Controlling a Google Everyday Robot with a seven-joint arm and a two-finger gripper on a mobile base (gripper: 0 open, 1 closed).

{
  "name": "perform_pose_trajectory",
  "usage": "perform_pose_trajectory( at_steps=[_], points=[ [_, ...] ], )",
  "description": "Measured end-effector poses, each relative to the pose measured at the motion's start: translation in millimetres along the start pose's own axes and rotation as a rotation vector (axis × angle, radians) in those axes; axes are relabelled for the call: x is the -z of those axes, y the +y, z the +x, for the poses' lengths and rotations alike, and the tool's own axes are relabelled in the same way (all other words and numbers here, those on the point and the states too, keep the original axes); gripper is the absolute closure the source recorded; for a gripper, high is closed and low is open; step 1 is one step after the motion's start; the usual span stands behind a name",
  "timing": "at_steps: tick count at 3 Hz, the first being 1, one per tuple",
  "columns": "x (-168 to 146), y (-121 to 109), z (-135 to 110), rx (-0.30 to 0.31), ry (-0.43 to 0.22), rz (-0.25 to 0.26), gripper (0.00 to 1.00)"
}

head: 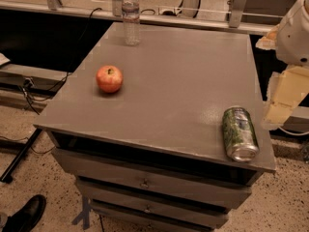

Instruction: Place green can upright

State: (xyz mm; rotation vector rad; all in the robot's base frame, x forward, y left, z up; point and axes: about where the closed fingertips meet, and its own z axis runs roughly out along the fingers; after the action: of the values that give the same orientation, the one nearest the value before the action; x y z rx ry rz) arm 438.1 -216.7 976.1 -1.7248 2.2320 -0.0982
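The green can (238, 133) lies on its side near the front right corner of the grey cabinet top (183, 76), its silver end facing the front edge. My gripper (282, 99) hangs at the right edge of the view, just beyond the cabinet's right side, up and to the right of the can and not touching it. The white arm (295, 33) rises above it.
A red apple (109, 78) sits on the left part of the top. A clear plastic water bottle (130, 16) stands upright at the back left. The cabinet has drawers (145, 182) below. A dark shoe (26, 214) shows on the floor at bottom left.
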Motion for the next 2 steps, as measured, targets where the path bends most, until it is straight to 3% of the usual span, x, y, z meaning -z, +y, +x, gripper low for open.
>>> perform_pose_trajectory(
  at_steps=[1,2],
  points=[
    [0.0,-0.1,0.0,0.000,0.000,0.000,0.00],
    [-10.3,-10.2,0.9,-0.107,-0.025,0.043,0.00]
  ],
)
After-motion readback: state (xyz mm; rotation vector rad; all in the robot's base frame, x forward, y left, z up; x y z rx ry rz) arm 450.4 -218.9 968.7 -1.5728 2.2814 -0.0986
